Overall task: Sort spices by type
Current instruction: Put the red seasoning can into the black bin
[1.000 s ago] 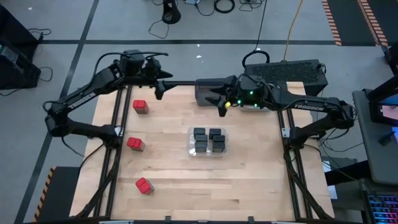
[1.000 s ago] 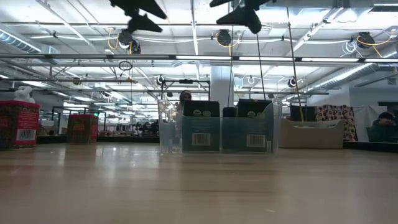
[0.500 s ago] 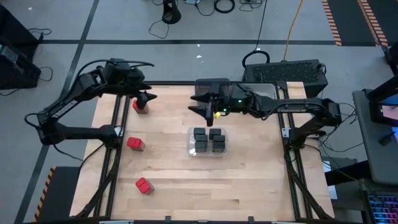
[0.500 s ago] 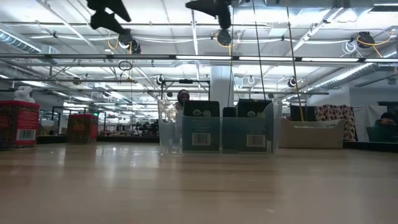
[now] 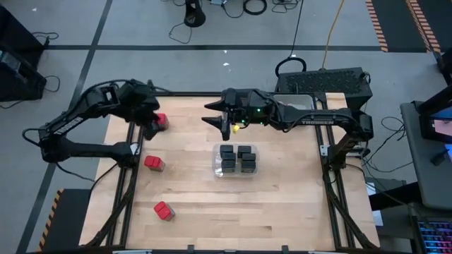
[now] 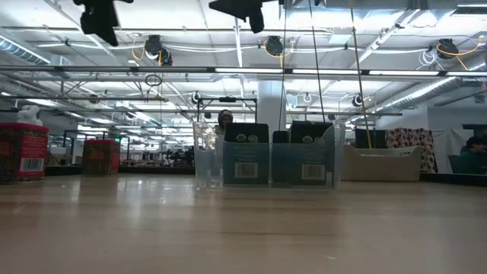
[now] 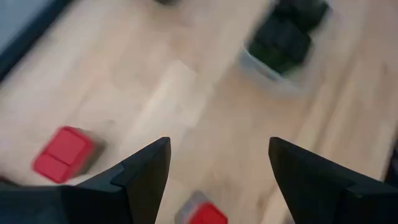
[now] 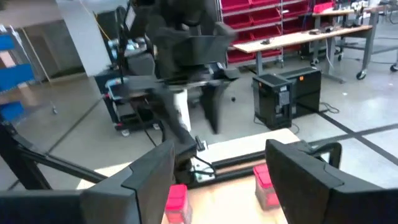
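Three red-topped spice boxes stand on the table's left part: one near the far edge, one in the middle, one near the front. Several black spice boxes sit in a clear bin at mid-table. No tan-lidded jars show. My left gripper hovers open, high beside the far red box; its wrist view shows the open gripper above two red boxes and the clear bin. My right gripper is open and high, on the far side of the clear bin.
In the low view both grippers are high above the wood. A tan bin stands toward the far right. The right arm lies over the bins at the far edge. Bare wood lies near the front and right.
My left gripper has swung from the table's far middle toward the left edge and somewhat nearer, ending beside the far red box. My right gripper has travelled toward the table's left along the far side. No spice box or bin has moved.
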